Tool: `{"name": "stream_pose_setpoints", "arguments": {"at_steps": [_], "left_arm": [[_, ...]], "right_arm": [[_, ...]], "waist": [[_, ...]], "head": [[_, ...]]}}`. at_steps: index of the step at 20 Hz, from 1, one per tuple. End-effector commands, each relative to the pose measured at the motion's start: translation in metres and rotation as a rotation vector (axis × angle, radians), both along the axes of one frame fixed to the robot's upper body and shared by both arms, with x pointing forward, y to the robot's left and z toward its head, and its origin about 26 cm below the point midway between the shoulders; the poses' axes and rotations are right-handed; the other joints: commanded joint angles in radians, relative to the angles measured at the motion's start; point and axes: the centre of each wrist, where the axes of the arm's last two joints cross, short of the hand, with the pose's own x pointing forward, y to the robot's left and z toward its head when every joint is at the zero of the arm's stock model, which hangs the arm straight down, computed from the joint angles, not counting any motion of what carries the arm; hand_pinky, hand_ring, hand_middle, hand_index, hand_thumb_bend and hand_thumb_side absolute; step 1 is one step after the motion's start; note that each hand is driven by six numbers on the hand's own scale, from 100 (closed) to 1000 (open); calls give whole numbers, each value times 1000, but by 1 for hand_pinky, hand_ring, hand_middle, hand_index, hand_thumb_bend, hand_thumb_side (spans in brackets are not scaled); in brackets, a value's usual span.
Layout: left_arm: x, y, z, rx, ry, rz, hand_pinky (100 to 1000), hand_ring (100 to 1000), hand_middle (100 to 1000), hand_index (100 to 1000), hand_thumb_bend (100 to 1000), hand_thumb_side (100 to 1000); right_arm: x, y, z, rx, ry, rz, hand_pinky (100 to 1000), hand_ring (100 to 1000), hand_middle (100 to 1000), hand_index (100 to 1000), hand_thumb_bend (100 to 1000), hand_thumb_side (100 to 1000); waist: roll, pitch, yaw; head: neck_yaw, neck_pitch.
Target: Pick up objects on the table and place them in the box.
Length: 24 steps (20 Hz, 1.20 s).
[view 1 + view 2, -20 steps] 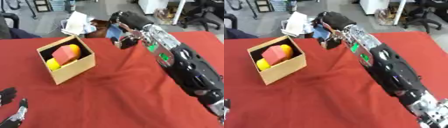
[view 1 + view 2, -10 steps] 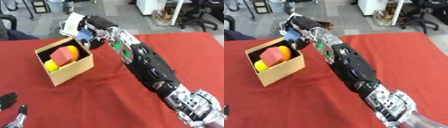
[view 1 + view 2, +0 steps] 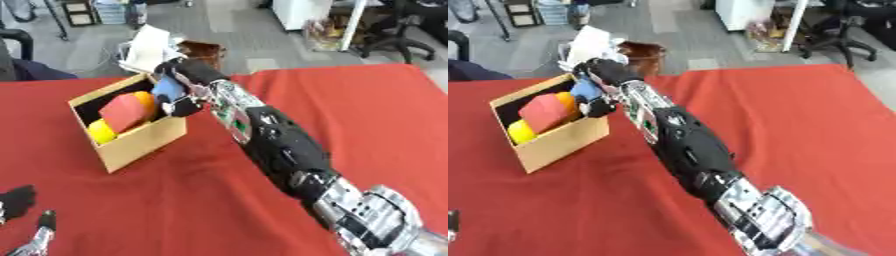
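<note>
An open cardboard box [image 3: 140, 140] stands on the red table at the left. Inside it lie a red block [image 3: 122, 111], a yellow object [image 3: 101, 133] and an orange one [image 3: 145, 100]. My right arm stretches across the table to the box's far right corner. There my right hand [image 3: 185, 75] is curled round a blue object [image 3: 166, 90], held over the box's rim. My left hand [image 3: 19, 210] shows at the lower left corner, idle, with dark fingers pointing up.
The red tablecloth [image 3: 350, 110] covers the table to the right of the arm. Beyond the far edge are a white paper-like thing [image 3: 147, 47], a brown object [image 3: 201, 51] and office chairs on the grey floor.
My right hand has carried the blue object leftward, from the table's far middle to above the box's right corner. The view has also shifted.
</note>
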Motion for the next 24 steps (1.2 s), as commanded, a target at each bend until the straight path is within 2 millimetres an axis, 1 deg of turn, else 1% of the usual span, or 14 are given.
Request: {"name": "stream_pose_setpoints", "arguments": {"at_steps": [1, 2, 3, 4, 8, 9, 10, 11, 13, 14, 15, 17, 21, 24], "left_arm": [[1, 1, 6, 4, -20, -5, 782, 756, 717, 830, 245, 364], [1, 2, 6, 5, -19, -4, 782, 756, 717, 830, 245, 364], [1, 2, 5, 5, -18, -3, 782, 757, 718, 830, 245, 365], [0, 2, 5, 6, -18, -2, 782, 757, 718, 830, 245, 365], [-1, 5, 4, 8, -15, 11, 782, 758, 719, 831, 242, 366], [-1, 7, 4, 9, -14, 18, 782, 758, 719, 831, 242, 366], [-1, 8, 3, 10, -13, 24, 782, 758, 719, 831, 242, 366], [-2, 10, 3, 11, -13, 32, 782, 758, 719, 831, 241, 366], [-2, 13, 3, 11, -15, 51, 782, 759, 720, 831, 241, 364], [-2, 15, 3, 10, -17, 62, 782, 759, 720, 831, 241, 363], [-3, 17, 3, 10, -19, 75, 782, 759, 720, 831, 243, 361], [-3, 21, 4, 9, -27, 100, 781, 759, 720, 830, 242, 358], [-5, 26, 5, -4, -39, 142, 779, 760, 721, 830, 242, 356], [-5, 27, 5, -11, -42, 156, 779, 761, 722, 831, 241, 358]], "right_arm": [[3, 1, 11, 2, -78, -14, 774, 770, 909, 958, 100, 637], [3, 1, 13, -2, -95, -12, 774, 770, 909, 958, 100, 637], [2, 2, 16, -9, -106, -3, 795, 791, 923, 963, 100, 661], [2, 3, 19, -15, -115, 9, 797, 793, 924, 963, 100, 654], [-4, 4, 39, -14, -165, 58, 788, 783, 919, 961, 100, 586], [-5, 2, 48, -10, -186, 72, 780, 775, 912, 959, 100, 541], [-7, -1, 57, -4, -207, 86, 778, 773, 911, 958, 100, 526], [-10, -4, 66, 2, -231, 99, 763, 759, 903, 956, 100, 423], [-14, -16, 84, 12, -288, 126, 746, 745, 897, 956, 100, 297], [-17, -23, 90, 17, -316, 138, 744, 743, 896, 956, 100, 268], [-19, -33, 95, 25, -342, 146, 729, 730, 887, 954, 100, 174], [-25, -57, 100, 55, -390, 144, 701, 705, 869, 950, 100, 145], [-42, -116, 103, 136, -480, 74, 661, 668, 828, 939, 100, 139], [-58, -146, 100, 215, -536, 10, 642, 653, 811, 933, 100, 164]], "waist": [[16, -10, 0], [16, -11, -2], [16, -11, -4], [16, -11, -6], [15, -13, -21], [13, -14, -28], [12, -15, -35], [11, -16, -44], [7, -17, -63], [6, -17, -74], [5, -18, -85], [2, -18, -105], [2, -17, -140], [7, -15, -161]], "head": [[-1, -10], [0, -9], [1, -10], [2, -10], [15, -8], [22, -6], [29, -5], [39, -4], [60, -2], [71, -2], [84, 1], [107, 6], [154, 24], [191, 41]]}}
